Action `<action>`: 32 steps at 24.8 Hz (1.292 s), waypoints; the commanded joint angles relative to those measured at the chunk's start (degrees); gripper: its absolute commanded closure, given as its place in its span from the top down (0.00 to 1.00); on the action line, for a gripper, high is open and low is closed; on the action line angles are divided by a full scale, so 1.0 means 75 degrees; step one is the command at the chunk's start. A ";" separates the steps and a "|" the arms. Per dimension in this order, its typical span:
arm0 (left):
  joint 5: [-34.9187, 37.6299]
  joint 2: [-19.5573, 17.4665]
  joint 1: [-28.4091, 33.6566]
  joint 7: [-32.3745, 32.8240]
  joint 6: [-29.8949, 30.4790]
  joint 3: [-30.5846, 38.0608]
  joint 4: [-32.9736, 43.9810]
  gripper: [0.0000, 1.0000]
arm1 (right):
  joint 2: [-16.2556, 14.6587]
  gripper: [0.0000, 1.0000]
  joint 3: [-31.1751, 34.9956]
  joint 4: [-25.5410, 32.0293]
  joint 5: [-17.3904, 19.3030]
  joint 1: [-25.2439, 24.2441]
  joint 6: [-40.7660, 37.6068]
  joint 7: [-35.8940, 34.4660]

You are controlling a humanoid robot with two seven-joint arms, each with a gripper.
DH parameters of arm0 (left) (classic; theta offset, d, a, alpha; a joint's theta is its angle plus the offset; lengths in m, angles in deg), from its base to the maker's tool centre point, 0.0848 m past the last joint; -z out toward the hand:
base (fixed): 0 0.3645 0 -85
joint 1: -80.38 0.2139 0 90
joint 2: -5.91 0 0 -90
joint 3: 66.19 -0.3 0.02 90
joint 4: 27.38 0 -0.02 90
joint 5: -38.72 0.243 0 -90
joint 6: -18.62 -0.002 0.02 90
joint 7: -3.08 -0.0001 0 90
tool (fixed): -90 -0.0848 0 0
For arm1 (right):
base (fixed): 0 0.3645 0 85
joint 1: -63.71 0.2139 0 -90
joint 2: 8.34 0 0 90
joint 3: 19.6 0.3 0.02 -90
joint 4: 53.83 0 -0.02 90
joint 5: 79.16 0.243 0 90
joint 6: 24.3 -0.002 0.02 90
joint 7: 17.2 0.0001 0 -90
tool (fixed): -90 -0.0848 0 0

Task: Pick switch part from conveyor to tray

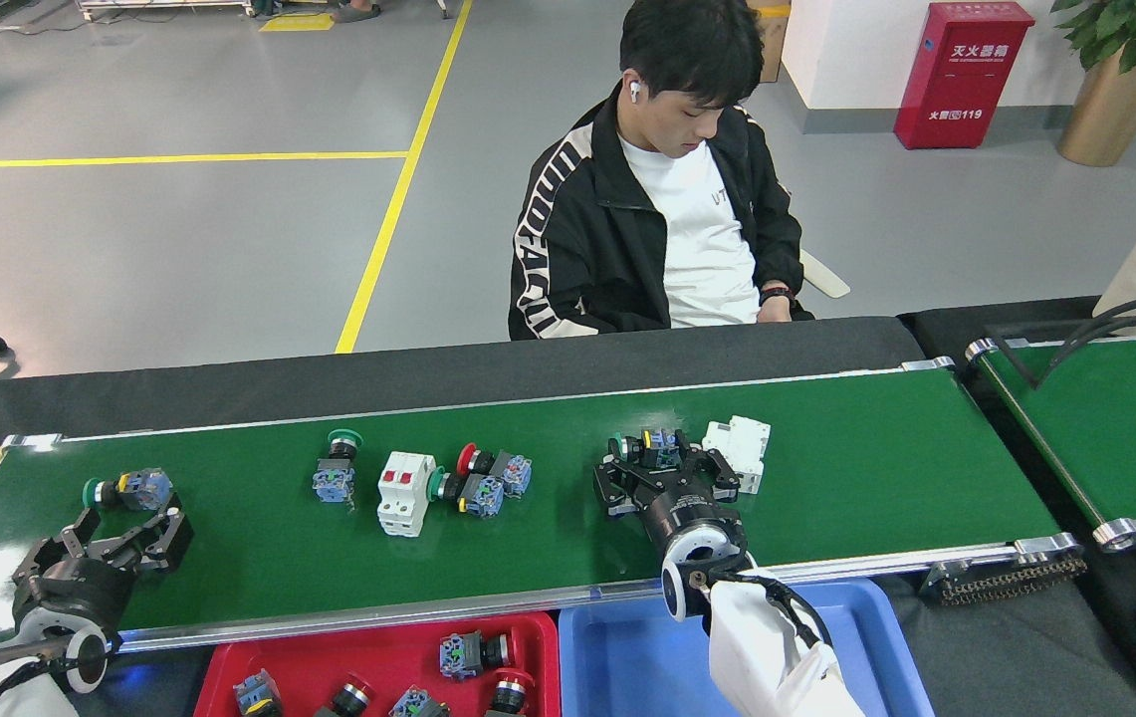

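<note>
Where our right arm reaches out over the conveyor [866, 468], our right gripper [665, 476] is closing on a green-capped switch part [649, 447] that lies on the belt. Just to the right of that part lies a white breaker [739, 450]. Our left gripper [125, 533] is spread, low over the belt's left end, with another green-capped switch [124, 489] lying just beyond its fingertips. Mid-belt lie a third green-capped switch [337, 465], a white breaker with red toggles [404, 492], and a red-capped and a green-capped switch [483, 480] close together. Below the near rail sit a red tray [348, 657] holding several switches and a blue tray [627, 667]. A person in a black jacket [662, 199] sits beyond the conveyor.
</note>
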 commanded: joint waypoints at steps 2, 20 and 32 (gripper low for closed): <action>0.0004 -0.0446 -0.0616 -0.0726 -0.0085 -0.0370 -0.1053 0.66 | -0.0337 0.23 0.0048 0.1832 0.0020 -0.0757 -0.1435 -0.0008; -0.1718 -0.0985 0.2431 -0.0867 0.3232 -0.0651 0.3248 0.06 | -0.0302 1.00 -0.0972 0.3344 -0.0015 -0.2691 -0.4470 0.0566; -0.0816 -0.0704 0.5688 -0.0914 0.4028 -0.1190 0.7396 0.15 | -0.0806 1.00 0.3317 0.3918 -0.0027 -0.2761 -0.1587 0.0473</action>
